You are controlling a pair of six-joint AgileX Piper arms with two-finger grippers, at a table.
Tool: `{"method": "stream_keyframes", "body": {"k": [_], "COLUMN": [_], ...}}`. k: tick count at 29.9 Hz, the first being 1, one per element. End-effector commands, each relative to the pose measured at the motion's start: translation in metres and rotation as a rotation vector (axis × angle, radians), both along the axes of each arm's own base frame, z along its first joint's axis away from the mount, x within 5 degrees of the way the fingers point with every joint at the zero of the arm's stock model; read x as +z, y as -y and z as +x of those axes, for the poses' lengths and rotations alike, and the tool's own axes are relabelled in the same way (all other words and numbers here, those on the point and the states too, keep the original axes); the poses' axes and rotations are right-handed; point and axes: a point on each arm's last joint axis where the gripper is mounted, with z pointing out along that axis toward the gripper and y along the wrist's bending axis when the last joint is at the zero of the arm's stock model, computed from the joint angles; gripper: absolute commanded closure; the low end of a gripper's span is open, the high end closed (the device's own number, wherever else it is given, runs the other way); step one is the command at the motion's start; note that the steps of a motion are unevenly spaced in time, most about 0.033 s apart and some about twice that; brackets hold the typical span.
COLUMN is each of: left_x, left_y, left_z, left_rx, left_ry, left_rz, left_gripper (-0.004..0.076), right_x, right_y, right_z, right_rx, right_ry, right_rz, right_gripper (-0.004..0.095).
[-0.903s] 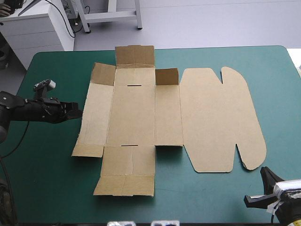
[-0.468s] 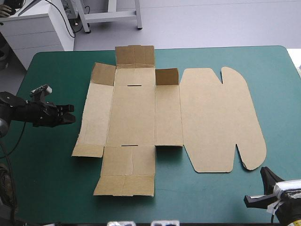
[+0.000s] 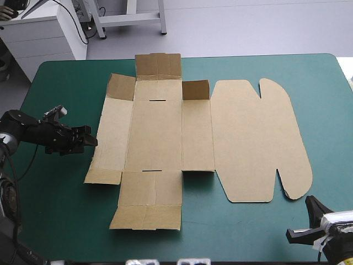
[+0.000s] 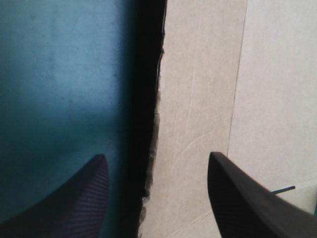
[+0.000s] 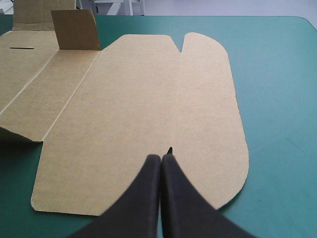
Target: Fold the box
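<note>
Moved: left gripper point(image 3: 91, 141) has edged rightward, I see, up to the flat brown cardboard box point(image 3: 165, 132).
Left claw: black fingers apart, straddling its left edge.
Right gripper point(image 5: 161, 161): fingers together, lower right.
Box: centre frame, on teal-green cover point(image 3: 60, 210).

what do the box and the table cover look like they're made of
The box looks like plain brown cardboard, matte: pressed crease lines and a ragged, fibrous cut edge in the left wrist view. The table cover is teal-green, smooth and matte; maybe a mat or cloth, hard to say.
</note>
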Motion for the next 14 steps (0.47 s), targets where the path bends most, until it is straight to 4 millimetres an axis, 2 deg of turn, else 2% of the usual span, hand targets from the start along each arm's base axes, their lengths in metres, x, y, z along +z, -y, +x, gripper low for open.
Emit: {"method": "stream_keyframes", "body": {"k": [1,7,14], "left_x": [0.017,-0.001,-0.01], "left_y": [0.006,0.018,0.04], "left_z": [0.007,0.013,0.018], "left_rx": [0.042,0.014,-0.058], "left_ry": [0.062,-0.022,-0.059], "left_rz": [-0.082,-0.135,-0.145], "left_gripper": [0.0295,0.0295,0.0295], "right_x": [0.015,0.015,0.015], "right_y": [0.001,0.001,0.001], "right_z": [-0.006,-0.006,-0.006], "right_rx": [0.0,0.0,0.0], "right_ry": [0.122,0.122,0.122], "right_rz": [0.002,0.002,0.002], "right_gripper": [0.0928,0.0928,0.0928]}}
